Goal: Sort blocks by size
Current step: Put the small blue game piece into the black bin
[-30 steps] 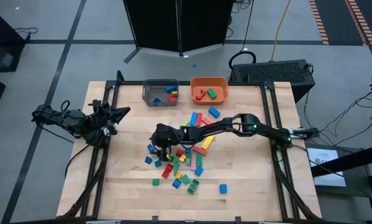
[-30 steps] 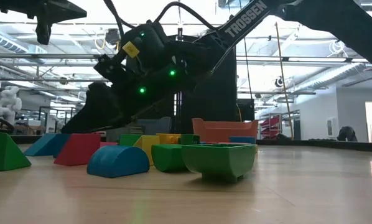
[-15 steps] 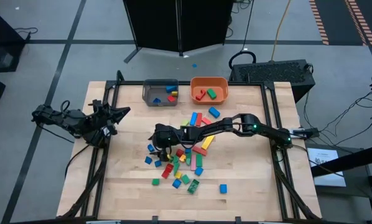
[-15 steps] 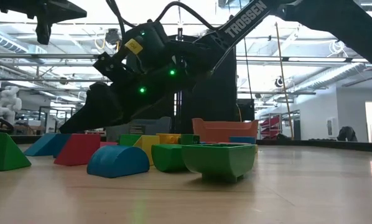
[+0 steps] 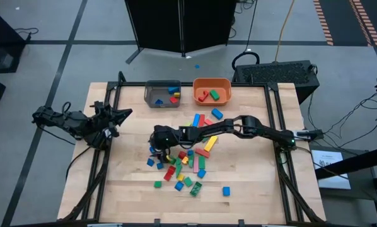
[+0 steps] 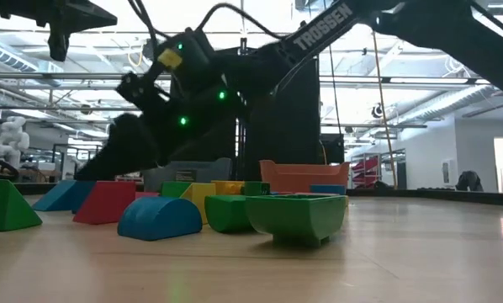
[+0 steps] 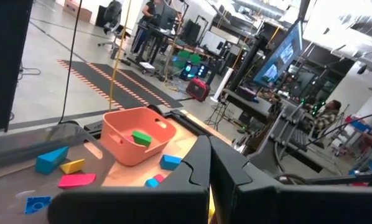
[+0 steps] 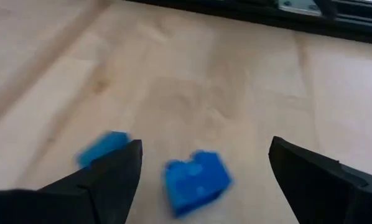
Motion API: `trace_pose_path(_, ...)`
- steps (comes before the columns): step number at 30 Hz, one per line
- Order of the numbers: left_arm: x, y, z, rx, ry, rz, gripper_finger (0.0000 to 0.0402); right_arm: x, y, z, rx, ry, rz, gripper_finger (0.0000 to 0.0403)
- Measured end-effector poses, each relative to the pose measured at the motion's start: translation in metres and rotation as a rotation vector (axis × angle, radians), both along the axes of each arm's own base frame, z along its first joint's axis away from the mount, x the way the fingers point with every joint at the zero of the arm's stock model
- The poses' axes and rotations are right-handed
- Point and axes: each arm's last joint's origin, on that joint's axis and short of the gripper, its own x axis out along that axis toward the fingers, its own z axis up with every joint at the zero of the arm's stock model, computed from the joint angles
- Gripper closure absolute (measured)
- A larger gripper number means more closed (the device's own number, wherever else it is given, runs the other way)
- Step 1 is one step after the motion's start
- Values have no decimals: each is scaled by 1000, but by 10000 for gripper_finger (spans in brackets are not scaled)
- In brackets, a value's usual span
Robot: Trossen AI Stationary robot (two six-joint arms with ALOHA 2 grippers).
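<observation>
Squarely between right gripper (image 8: 201,158) fingers: blue block (image 8: 195,180).

My fingers (image 8: 96,183) spread wide over bare wood; blue block (image 8: 196,180) between them, second blue block (image 8: 102,147) beside it.

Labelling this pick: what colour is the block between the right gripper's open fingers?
Blue block, clearest in the right wrist view.

Right arm stretched low across the middle of the surface toward the left, right gripper (image 5: 156,146) angled down with fingers (image 8: 105,180) spread wide, left arm folded at the left edge, left gripper (image 5: 116,117) closed
</observation>
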Motion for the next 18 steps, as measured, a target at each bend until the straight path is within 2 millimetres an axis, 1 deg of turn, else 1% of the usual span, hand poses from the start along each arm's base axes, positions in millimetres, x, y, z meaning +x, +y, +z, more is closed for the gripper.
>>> trace_pose_path(5, 0, 0, -1, 3, 6, 0, 402, 1, -7, -4, 27, 18, -19, 64)
trace_pose_path(7, 0, 0, -1, 3, 7, 0, 401, 0, -6, -7, 42, 31, -19, 64)
trace_pose_path(11, 0, 0, -1, 5, 15, 0, 402, 1, -1, -20, 51, 39, 10, 64)
trace_pose_path(15, 0, 0, -3, -6, 23, -1, 402, 1, 1, -21, 55, 39, 10, 66)
trace_pose_path(18, 0, 0, -3, -10, 21, -1, 402, 1, 2, -23, 60, 50, 12, 82)
